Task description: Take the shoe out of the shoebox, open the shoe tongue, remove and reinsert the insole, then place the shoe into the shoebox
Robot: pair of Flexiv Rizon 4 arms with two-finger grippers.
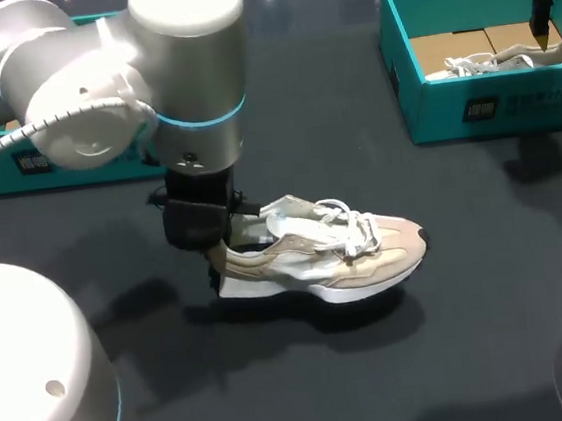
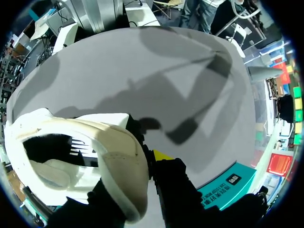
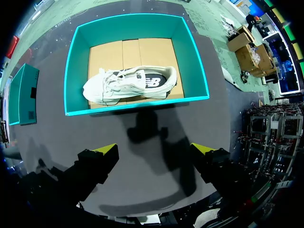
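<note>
A beige and white shoe is near the middle of the dark table, toe pointing right, laces loose. My left gripper comes down at its heel and is shut on the heel wall. In the left wrist view the white heel collar sits between the fingers of the gripper, one yellow tip showing outside it. The teal shoebox stands at the back right with a second white shoe inside. My right gripper hangs open above that box; in its own view the gripper is empty, with the shoebox and white shoe ahead.
A second teal shoebox stands at the back left, partly behind my left arm, and shows beside the first one in the right wrist view. Bare table lies in front of and to the right of the beige shoe.
</note>
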